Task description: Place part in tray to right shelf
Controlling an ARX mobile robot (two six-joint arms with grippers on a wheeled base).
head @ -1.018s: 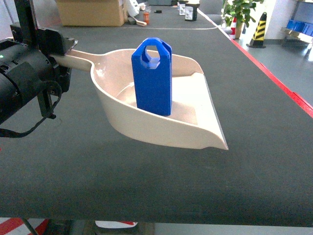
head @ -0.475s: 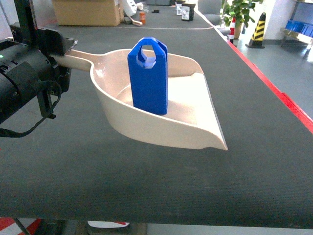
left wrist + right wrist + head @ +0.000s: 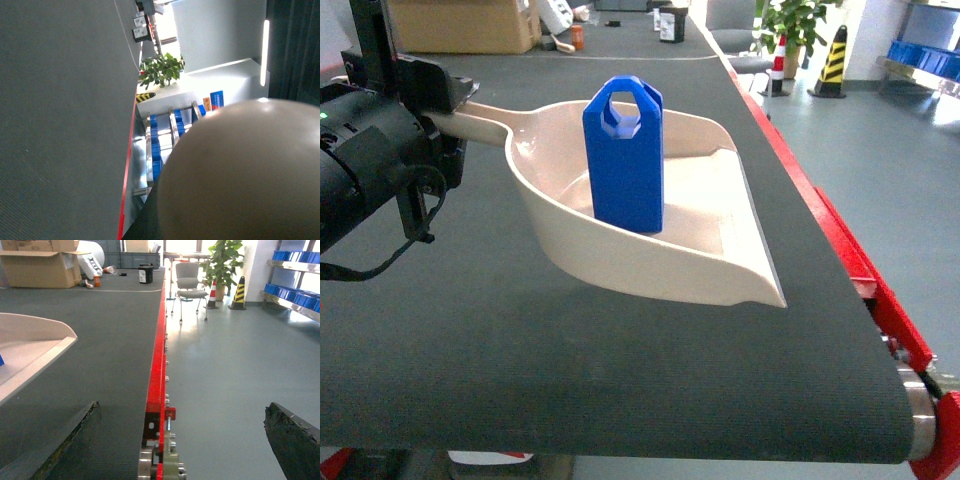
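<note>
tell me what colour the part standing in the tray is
Solid blue part, best seen in the head view.

You're seeing the cream plastic scoop tray's (image 3: pixel 30 347) corner above the dark conveyor belt (image 3: pixel 100 340), its red metal edge rail (image 3: pixel 159 365) alongside, both black fingertips (image 3: pixel 65 445) spread wide.

Dark belt table (image 3: pixel 620 380) lies below the tray (image 3: pixel 660 270)
</note>
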